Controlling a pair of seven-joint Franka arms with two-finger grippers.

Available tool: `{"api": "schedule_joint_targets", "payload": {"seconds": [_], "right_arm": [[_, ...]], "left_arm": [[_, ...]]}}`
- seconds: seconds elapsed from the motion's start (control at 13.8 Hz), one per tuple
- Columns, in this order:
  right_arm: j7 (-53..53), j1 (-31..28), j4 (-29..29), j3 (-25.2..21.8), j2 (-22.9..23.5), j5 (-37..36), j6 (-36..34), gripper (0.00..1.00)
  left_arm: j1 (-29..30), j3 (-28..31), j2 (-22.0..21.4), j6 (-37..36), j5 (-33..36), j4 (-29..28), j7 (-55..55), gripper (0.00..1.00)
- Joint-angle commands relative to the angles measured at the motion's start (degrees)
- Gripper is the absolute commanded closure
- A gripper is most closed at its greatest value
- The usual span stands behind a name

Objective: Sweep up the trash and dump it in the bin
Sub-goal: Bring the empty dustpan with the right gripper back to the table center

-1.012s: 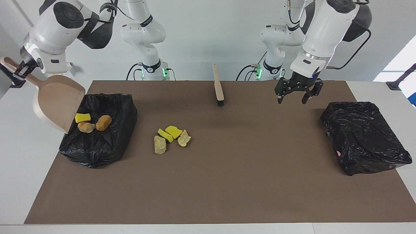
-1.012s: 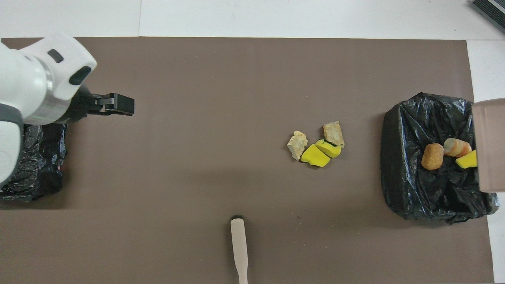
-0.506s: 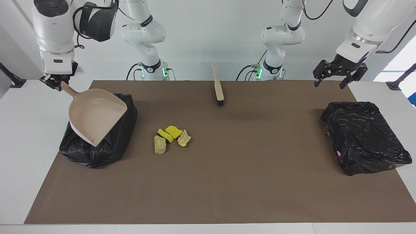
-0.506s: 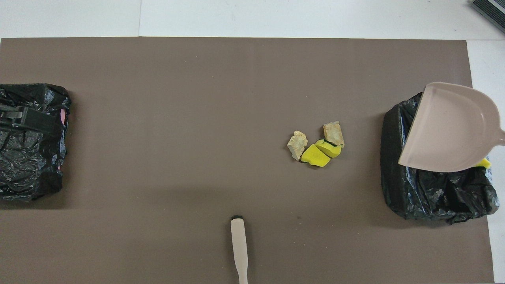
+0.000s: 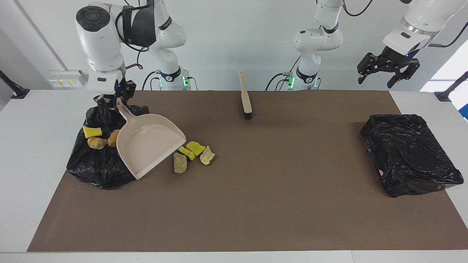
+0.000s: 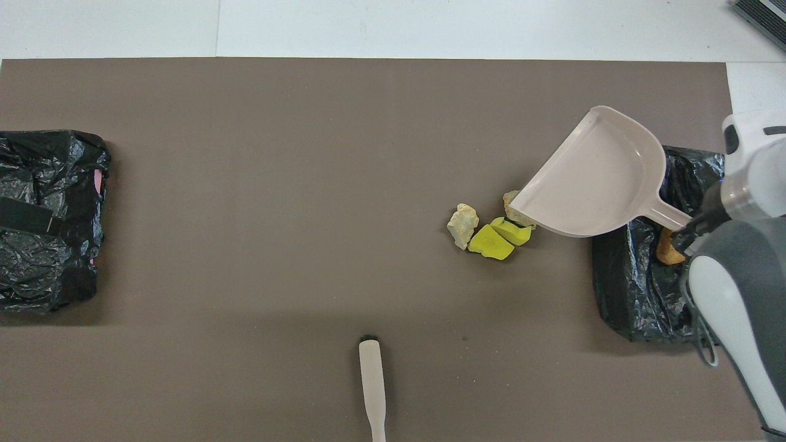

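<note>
My right gripper (image 5: 110,100) is shut on the handle of the beige dustpan (image 5: 148,144), which hangs tilted between the bin and a pile of trash (image 5: 193,155) on the brown mat. The pan's lip is close to the pile. Seen from above, the dustpan (image 6: 599,178) overlaps one beige chunk (image 6: 511,199). The pile holds two yellow sponge pieces (image 6: 498,236) and two beige chunks. Inside the black-bagged bin (image 5: 98,168) lie a yellow sponge (image 5: 92,131), a beige lump (image 5: 97,142) and a golden-brown lump (image 5: 112,138). My left gripper (image 5: 387,70) hangs open and high at the left arm's end.
A brush (image 5: 245,95) with a beige handle and black bristles lies on the mat near the robots, midway along the table. A second black-bagged bin (image 5: 411,153) stands at the left arm's end. White table (image 5: 36,146) borders the mat.
The right gripper swung the dustpan from its tipped pose at the bin toward the pile on the mat. The left gripper moved from over the mat up and out to its end.
</note>
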Motion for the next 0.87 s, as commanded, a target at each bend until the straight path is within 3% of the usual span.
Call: {"api": "schedule_joint_targets", "payload": {"seconds": [0.0,0.36,0.58,0.8], "right_arm": [[11.4,3.3,0.0,-0.3,1.5,4.4,1.2,1.0],[39.8,15.7,1.5,-0.3,7.8,8.5,8.7,1.0],[49.7,20.6,3.1,-0.2,10.8,15.5,11.4,1.0],[62.6,26.0,7.1,-0.2,16.5,15.5,14.2,1.0]], "left_arm": [[2.1,-0.2,-2.3,1.2,0.6,-3.8,1.4,0.0],[2.8,-0.3,-2.6,1.8,0.5,-4.1,1.4,0.0],[2.6,-0.3,-2.4,2.2,0.4,-3.8,1.5,0.0],[2.2,-0.3,-2.5,2.3,0.4,-4.0,1.5,0.0]]}}
